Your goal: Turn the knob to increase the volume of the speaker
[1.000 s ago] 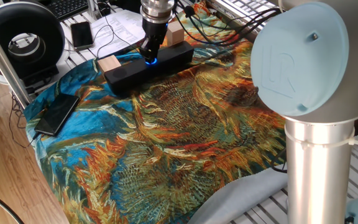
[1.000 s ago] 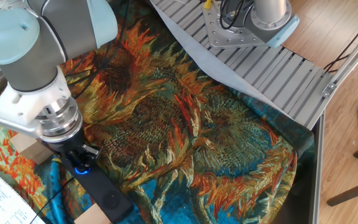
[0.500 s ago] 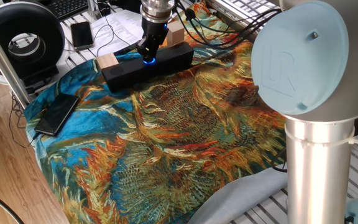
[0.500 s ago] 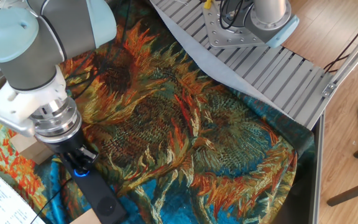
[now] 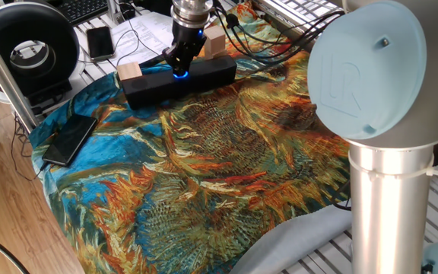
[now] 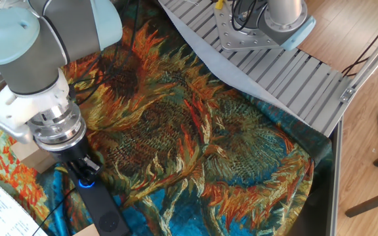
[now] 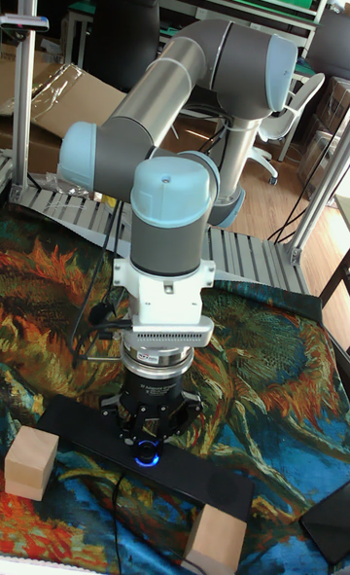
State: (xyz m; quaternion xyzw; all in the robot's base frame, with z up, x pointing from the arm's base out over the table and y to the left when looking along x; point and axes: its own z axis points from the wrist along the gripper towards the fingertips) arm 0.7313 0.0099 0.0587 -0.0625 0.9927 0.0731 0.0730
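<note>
The speaker [image 5: 204, 74] is a long black bar lying on the sunflower cloth at the far side of the table, also seen in the other fixed view as speaker [image 6: 105, 208] and in the tall view as speaker [image 7: 214, 489]. Its knob [image 5: 181, 74] glows blue on the top face, again as knob [image 6: 85, 184] and knob [image 7: 146, 457]. My gripper [image 5: 180, 65] points straight down on it, fingers closed around the dial, which they mostly hide. The same grip shows as gripper [image 6: 84, 176] and gripper [image 7: 146, 445].
Wooden blocks [image 5: 130, 71] [image 5: 216, 41] flank the speaker, seen also as blocks [image 7: 29, 464] [image 7: 216, 537]. A flat black phone [image 5: 69, 138] lies on the cloth's left edge, another phone [image 5: 99, 42] behind. Cables [image 5: 280, 34] trail at the back. The arm's base column [image 5: 390, 198] stands front right.
The gripper has turned on the knob and the speaker body has swung with it, its left end sliding toward the wooden block.
</note>
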